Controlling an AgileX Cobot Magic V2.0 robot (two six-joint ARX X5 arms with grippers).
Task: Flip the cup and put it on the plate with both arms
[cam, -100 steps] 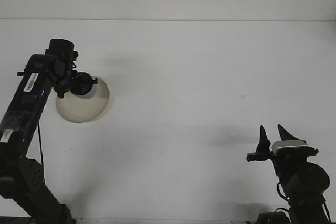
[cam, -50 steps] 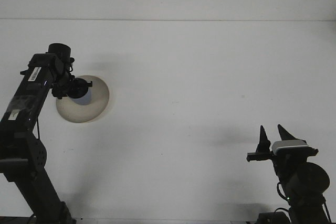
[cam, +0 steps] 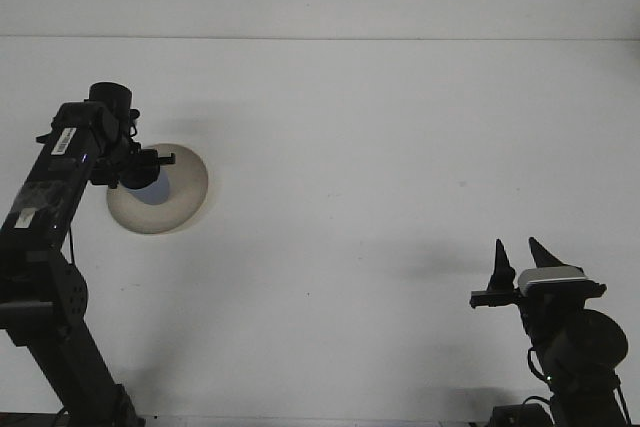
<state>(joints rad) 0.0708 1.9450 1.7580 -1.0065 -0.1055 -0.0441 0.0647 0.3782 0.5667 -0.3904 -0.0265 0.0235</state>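
A beige round plate (cam: 185,192) lies on the white table at the left. Over the plate's left half my left gripper (cam: 148,169) holds a small pale blue cup (cam: 151,192). Only the cup's lower part shows under the black fingers, so I cannot tell which way up it is or whether it touches the plate. At the lower right my right gripper (cam: 516,245) points upward with its fingers spread and nothing between them, far from the plate.
The white table (cam: 380,167) runs back to a pale wall. The left arm's dark links (cam: 45,247) rise along the left edge of the view.
The left gripper and the cup have shifted left over the plate, from its right part toward its left half. The right arm has not moved.
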